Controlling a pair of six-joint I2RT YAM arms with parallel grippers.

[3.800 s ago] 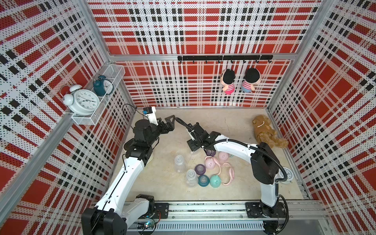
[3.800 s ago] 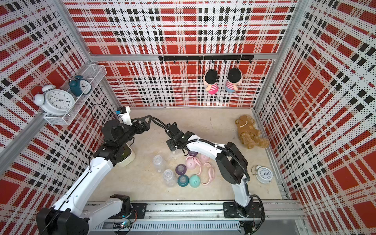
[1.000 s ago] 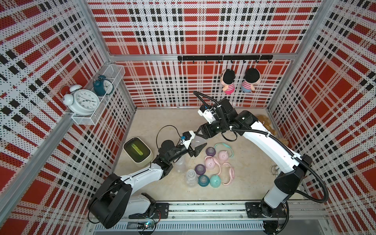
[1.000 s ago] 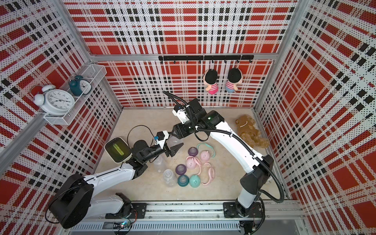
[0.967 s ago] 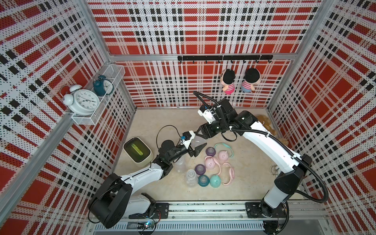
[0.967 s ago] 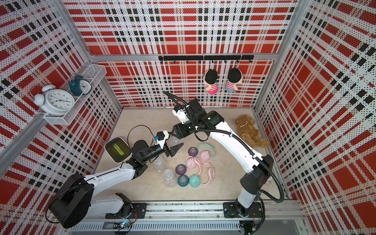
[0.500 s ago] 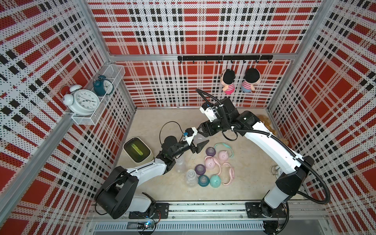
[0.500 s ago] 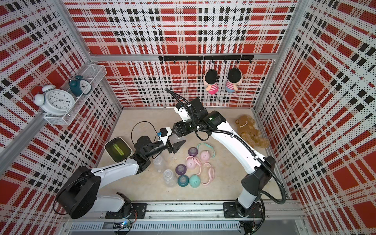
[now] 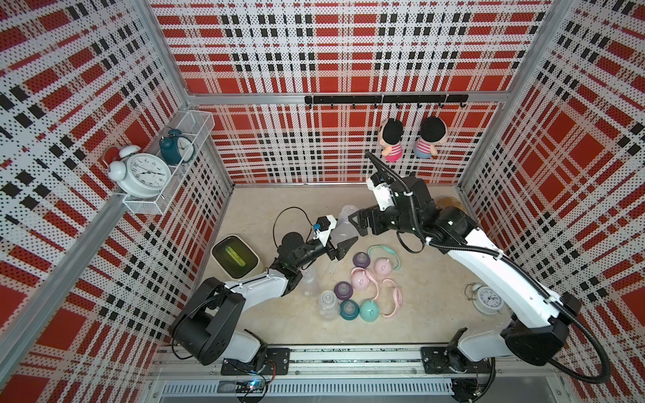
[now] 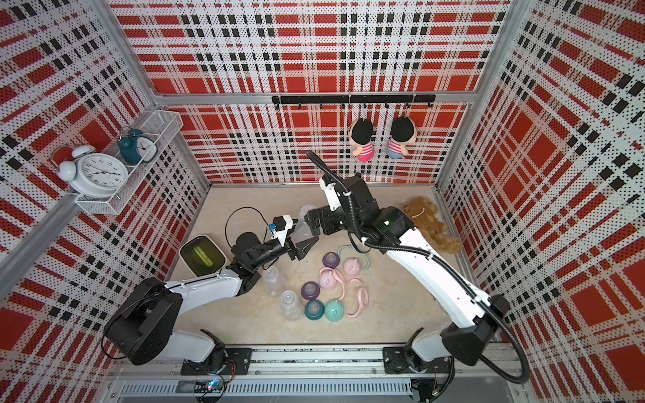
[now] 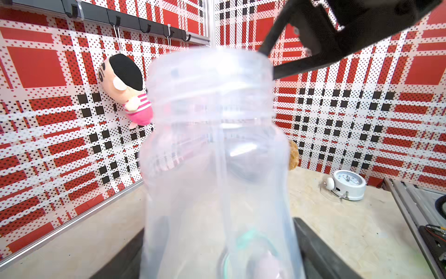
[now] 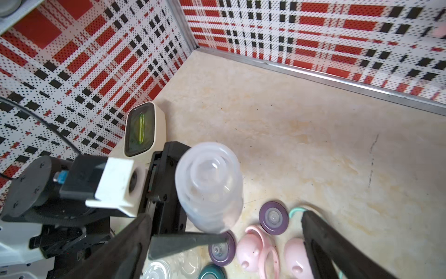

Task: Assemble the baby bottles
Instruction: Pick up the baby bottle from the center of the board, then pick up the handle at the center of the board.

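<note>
Left gripper (image 9: 341, 240) pinches clear bottle (image 11: 217, 157) by its body, right gripper (image 9: 354, 226) spread wide near the neck; slick plastic may twist or slip when a purple collar (image 9: 361, 260) is pressed on.

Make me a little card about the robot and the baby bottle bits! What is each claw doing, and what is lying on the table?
left gripper: shut on a clear bottle, held off the table
right gripper: open, at that bottle's open top
loose bottles: two, without tops
collars: two purple collars, one teal collar
caps: two pink caps, one teal cap
handle rings: pink ones and a teal one, lying loose
finished bottles: none
</note>
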